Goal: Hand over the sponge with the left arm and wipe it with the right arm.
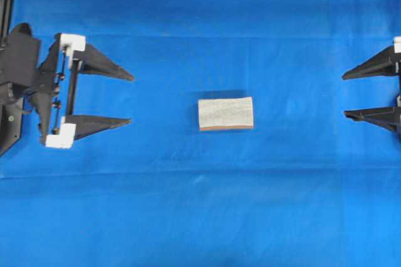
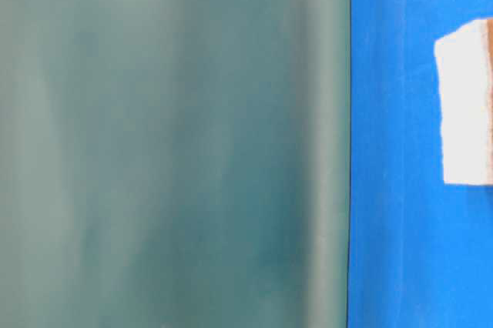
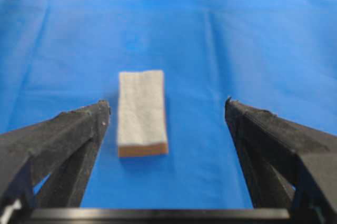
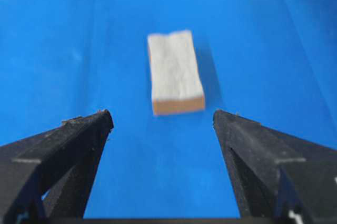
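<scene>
The sponge [image 1: 226, 114] lies flat in the middle of the blue cloth [image 1: 200, 210] in the overhead view, pale speckled face up and its brown-orange layer along the lower long edge. The left gripper [image 1: 132, 98] points at it from the left, jaws spread wide and empty; the right gripper [image 1: 344, 95] faces it from the right edge, equally wide and empty, and both are well apart from the pad. In the table-level view a blurred grey-green surface [image 2: 173, 143] fills most of the picture, with the sponge's white end just inside the right edge. The left wrist view shows the sponge ahead of the parted fingers [image 3: 63, 140], nearer the left-hand one, untouched. The right wrist view shows it farther ahead, between the lines of the two spread fingers [image 4: 68, 145].
</scene>
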You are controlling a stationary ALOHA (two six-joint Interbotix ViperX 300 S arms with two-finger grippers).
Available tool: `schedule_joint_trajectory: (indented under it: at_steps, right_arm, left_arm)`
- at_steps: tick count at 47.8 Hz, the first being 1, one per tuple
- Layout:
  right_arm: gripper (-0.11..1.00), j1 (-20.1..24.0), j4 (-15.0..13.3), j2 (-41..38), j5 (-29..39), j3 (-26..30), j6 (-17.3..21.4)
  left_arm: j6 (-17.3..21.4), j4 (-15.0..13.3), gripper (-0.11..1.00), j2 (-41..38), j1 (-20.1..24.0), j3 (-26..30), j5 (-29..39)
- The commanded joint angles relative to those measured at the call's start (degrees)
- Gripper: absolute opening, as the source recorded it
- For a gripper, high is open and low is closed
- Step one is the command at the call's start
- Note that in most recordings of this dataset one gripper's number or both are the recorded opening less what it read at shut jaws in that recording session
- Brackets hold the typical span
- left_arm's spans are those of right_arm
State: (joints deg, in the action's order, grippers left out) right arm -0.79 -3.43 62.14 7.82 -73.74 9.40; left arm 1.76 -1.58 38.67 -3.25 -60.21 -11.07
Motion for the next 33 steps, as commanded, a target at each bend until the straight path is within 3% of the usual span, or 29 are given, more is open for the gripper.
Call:
schedule_joint_trajectory:
  at_steps: [1,16,33]
  right_arm:
    - [0.75,-0.1,0.0,-0.2,-1.8,-0.4,0.1]
    - [0.75,0.0,0.1,-0.7,-4.0,-1.3,0.2]
    - [0.75,-0.1,0.2,-1.1,-3.9,-1.5,0.2]
  left_arm:
    - [0.0,-0.1,0.88,2.2,-1.1,-0.4,-0.5]
    - [0.1,-0.1,0.88,12.6,-1.4,-6.5,0.4]
    - [-0.2,-0.1,0.88,25.2,-1.4,-13.0,6.2]
